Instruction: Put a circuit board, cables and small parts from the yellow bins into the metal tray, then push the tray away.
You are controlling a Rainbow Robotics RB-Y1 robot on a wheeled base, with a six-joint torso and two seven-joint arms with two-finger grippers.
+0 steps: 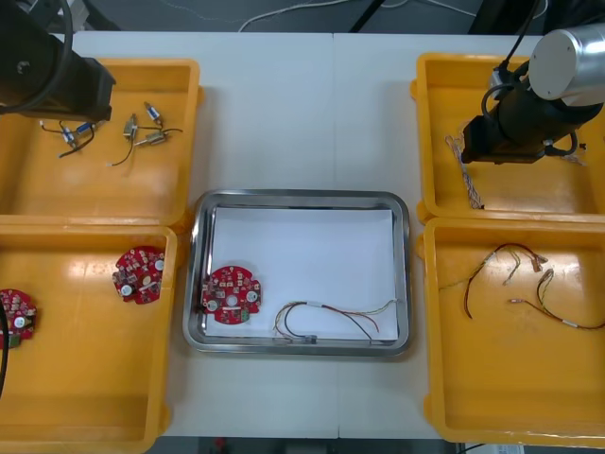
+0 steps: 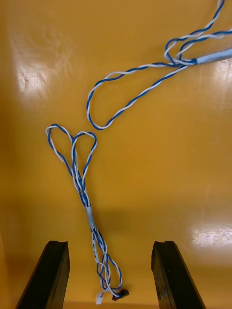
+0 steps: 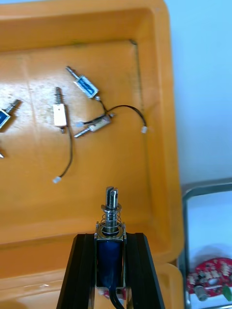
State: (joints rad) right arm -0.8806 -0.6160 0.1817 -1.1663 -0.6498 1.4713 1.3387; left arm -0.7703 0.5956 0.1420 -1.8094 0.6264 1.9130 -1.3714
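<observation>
The left pincer point(image 3: 110, 237) is closed on a small metal part point(image 3: 111, 212). It holds it above the far left yellow bin point(image 3: 38, 193), where other small metal parts point(image 3: 87, 88) lie. The metal tray point(image 1: 302, 197) sits between the bins, with a red circuit board point(image 1: 232, 295) and a red and yellow cable point(image 1: 331, 317) inside. The right pincer point(image 2: 110, 247) is open over the far right yellow bin point(image 2: 169, 169). A twisted blue and white cable point(image 2: 79, 178) lies flat between its fingers. The held part could slip or tip on the way to the tray, because it is small and looks smooth. The thin cable could slide away when the fingers close. A second cable point(image 2: 135, 96) lies close by and could come up too.
</observation>
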